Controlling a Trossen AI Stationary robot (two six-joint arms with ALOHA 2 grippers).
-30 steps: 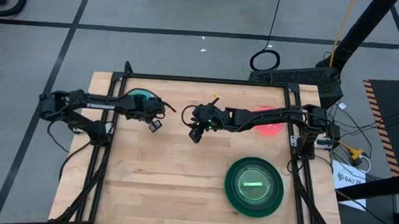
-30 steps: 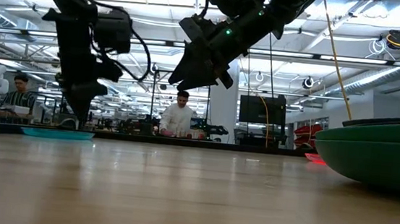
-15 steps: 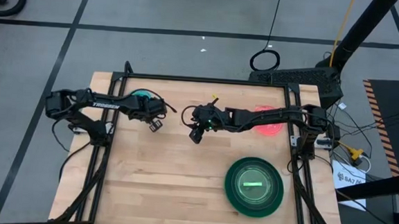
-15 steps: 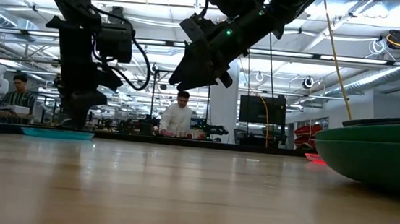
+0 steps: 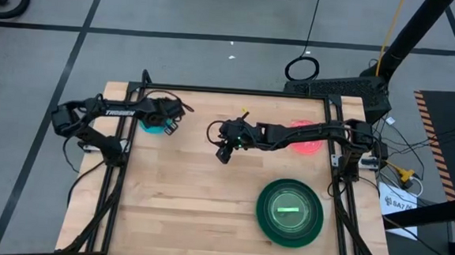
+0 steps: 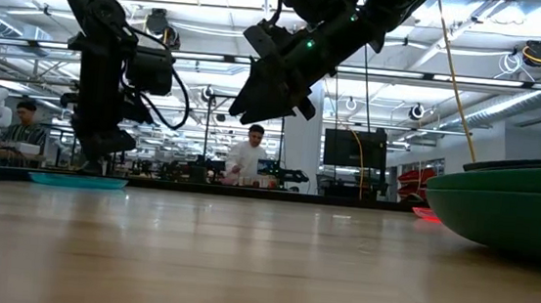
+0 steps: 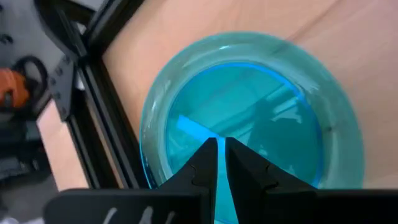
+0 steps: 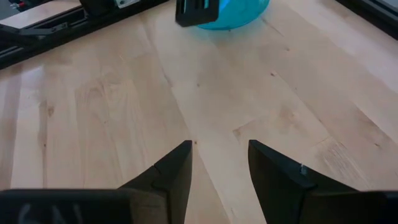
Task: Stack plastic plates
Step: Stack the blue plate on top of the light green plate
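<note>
Seen from above: a wooden table (image 5: 176, 195) framed in black rails, with two dark arms reaching inward from either side

Left gripper (image 5: 167, 124) poised directly over a small translucent blue plate (image 5: 158, 126) near the far left corner of the table; fingers (image 7: 208, 163) nearly together with only a thin slit between them, holding nothing, pointing down at the blue plate's middle in the left wrist view

Right gripper (image 5: 223, 152) hanging above bare wood near the table's centre, well apart from every plate; fingers (image 8: 177, 167) spread with a clear gap, empty, tabletop visible between them

Stack of plates (image 5: 289, 212) resting toward the near right of the table: large green plate at the bottom, a dark one inside it, a lime green shape at the centre

Small pink plate (image 5: 305, 144) lying near the far right edge, partly hidden beneath the right arm

At table height: blue plate (image 6: 77, 181) flat at far left, green stack (image 6: 516, 212) looming at right, people at benches in the room behind
</note>
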